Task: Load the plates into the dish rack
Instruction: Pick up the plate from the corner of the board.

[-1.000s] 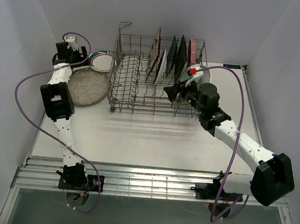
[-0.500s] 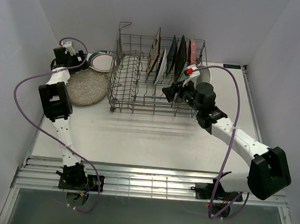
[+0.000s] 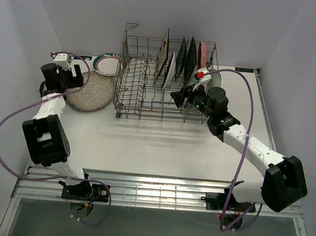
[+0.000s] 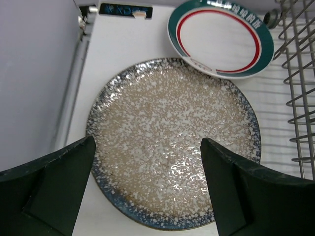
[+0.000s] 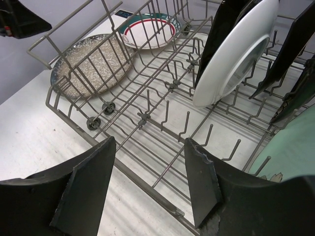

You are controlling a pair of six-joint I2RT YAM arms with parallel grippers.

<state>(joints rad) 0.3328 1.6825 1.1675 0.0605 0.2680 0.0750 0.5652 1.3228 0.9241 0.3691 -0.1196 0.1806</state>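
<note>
The speckled plate (image 4: 172,142) lies flat on the desk (image 3: 156,145), directly under the left gripper (image 4: 147,145). That gripper hangs above it with jaws wide apart and nothing between them. Just beyond it lies a rimmed plate (image 4: 221,37), whose near edge seems to sit over the speckled plate's far rim. To this gripper's right is the rack (image 3: 147,116), its left half bare of plates. Several stood plates (image 3: 180,59) fill the slots at its far right.

The right gripper (image 5: 150,142) is open too and holds nothing. It is poised over the rack's near rail, with a white plate (image 5: 236,54) upright ahead of it.

The step in hand looks like the pickup of the speckled plate. Since the plate lies flat, the left gripper probably has to come down at the near or left rim, clear of the rimmed plate. One finger must slip under the lip before closing. Otherwise the neighbour may get dragged along.
</note>
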